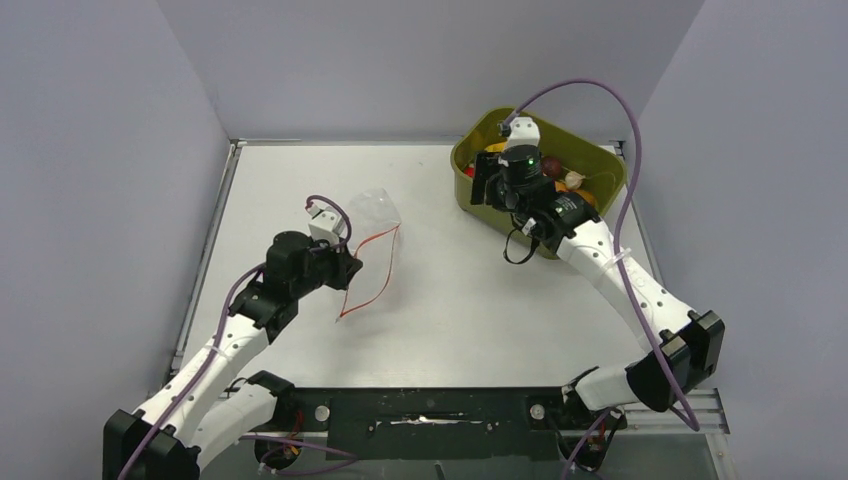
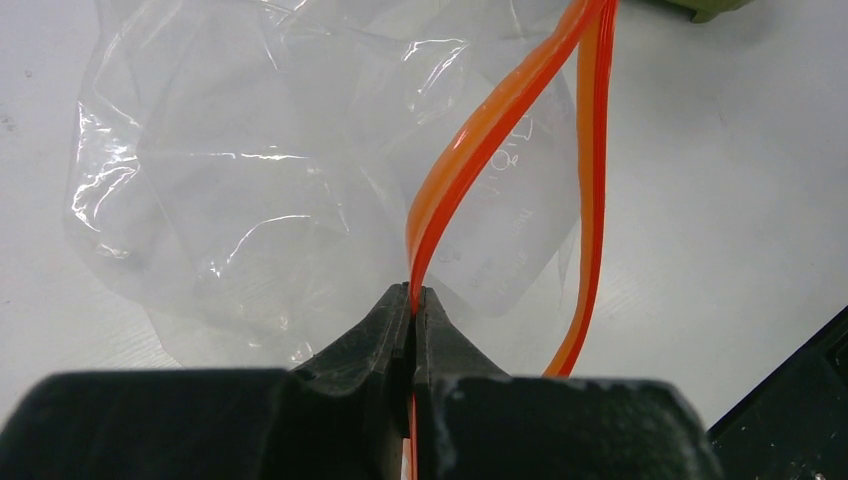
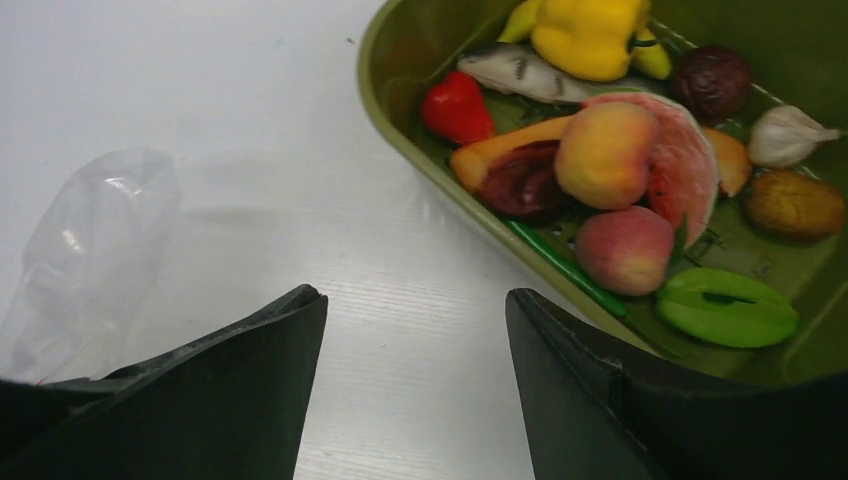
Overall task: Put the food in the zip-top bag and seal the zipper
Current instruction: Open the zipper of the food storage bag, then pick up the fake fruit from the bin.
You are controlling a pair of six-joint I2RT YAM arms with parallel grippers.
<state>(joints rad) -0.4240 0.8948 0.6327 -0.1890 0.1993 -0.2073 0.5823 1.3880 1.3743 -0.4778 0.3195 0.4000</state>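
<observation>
The clear zip-top bag (image 1: 373, 210) is held up over the white table left of centre, its mouth gaping. My left gripper (image 1: 348, 266) is shut on one lip of the red-orange zipper (image 2: 480, 140); the other lip (image 2: 590, 200) curves free beside it. The bag (image 2: 250, 170) looks empty and also shows in the right wrist view (image 3: 95, 250). My right gripper (image 3: 415, 300) is open and empty over the table, just outside the tub's near rim. In the tub lie the food: a yellow pepper (image 3: 590, 35), a peach (image 3: 605, 155), a watermelon slice (image 3: 690, 175), a dark purple piece (image 3: 712, 80).
The olive-green tub (image 1: 466, 165) stands at the back right and also holds a red piece (image 3: 457, 105), a grey fish (image 3: 530, 72), a garlic bulb (image 3: 790, 135) and a green piece (image 3: 727, 305). Grey walls enclose the table.
</observation>
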